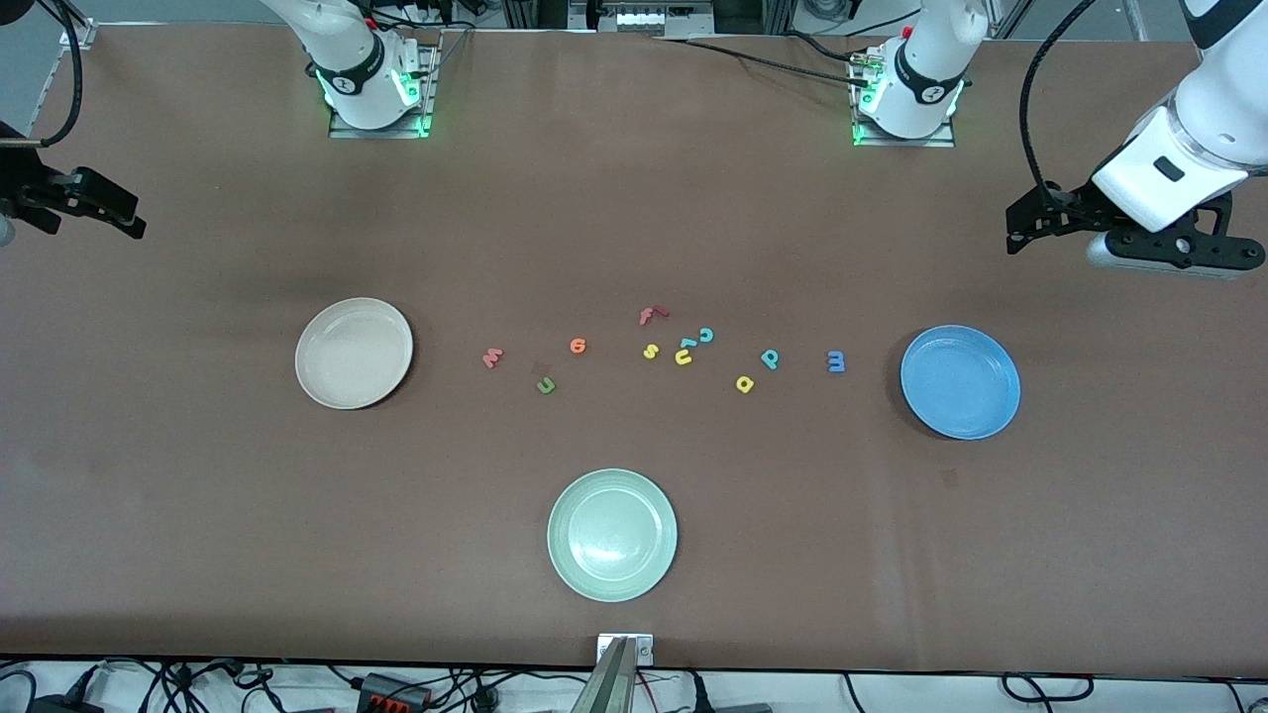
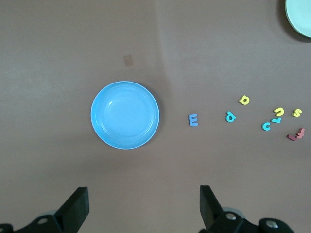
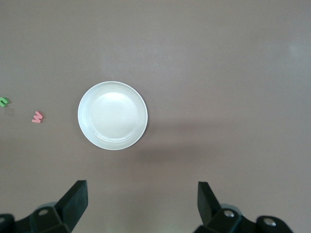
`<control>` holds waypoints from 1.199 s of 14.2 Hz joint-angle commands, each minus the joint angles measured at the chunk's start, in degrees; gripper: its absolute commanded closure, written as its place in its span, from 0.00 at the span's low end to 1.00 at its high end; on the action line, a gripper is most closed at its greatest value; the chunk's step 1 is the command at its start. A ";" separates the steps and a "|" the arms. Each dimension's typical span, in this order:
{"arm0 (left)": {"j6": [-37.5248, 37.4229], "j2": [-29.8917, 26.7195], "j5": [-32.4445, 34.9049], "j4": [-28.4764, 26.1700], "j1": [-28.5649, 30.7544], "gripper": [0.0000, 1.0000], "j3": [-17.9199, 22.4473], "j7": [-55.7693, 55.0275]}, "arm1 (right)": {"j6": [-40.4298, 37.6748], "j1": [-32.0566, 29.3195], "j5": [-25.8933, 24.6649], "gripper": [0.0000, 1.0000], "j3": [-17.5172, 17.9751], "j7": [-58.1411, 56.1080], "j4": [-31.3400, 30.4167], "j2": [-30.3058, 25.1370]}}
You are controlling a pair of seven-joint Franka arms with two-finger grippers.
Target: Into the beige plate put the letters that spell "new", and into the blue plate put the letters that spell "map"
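The beige plate [image 1: 354, 353] [image 3: 112, 115] lies toward the right arm's end and the blue plate [image 1: 960, 381] [image 2: 125, 115] toward the left arm's end. Both hold nothing. Between them the letters are scattered on the table: pinkish-red w [image 1: 492, 357], green n [image 1: 546, 385], orange e [image 1: 578, 346], teal p [image 1: 770, 358], yellow a [image 1: 745, 383], blue m [image 1: 836, 362]. My left gripper [image 1: 1020, 230] [image 2: 144, 196] hangs open high over the table past the blue plate. Past the beige plate, my right gripper [image 1: 131, 220] [image 3: 142, 191] also hangs open and high. Neither holds anything.
A pale green plate [image 1: 612, 535] sits nearer the front camera, mid-table. A red f [image 1: 651, 315], yellow s [image 1: 651, 351], yellow u [image 1: 684, 356] and teal c [image 1: 706, 335] cluster among the letters. The brown tabletop [image 1: 198, 515] runs wide around the plates.
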 commanded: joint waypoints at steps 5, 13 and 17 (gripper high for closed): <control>-0.14 -1.30 -0.83 -0.80 -0.04 0.00 -0.06 -0.08 | -0.35 0.00 -0.58 0.00 0.11 -0.42 0.06 -0.28; -0.05 -1.30 -0.83 -0.80 -0.13 0.00 -0.06 -0.08 | -0.18 0.18 -0.31 0.00 0.11 -0.43 0.24 0.60; -0.05 -1.21 -0.83 -0.89 -0.13 0.00 -0.06 -0.08 | -0.26 0.18 -0.31 0.00 0.11 -0.25 0.33 0.68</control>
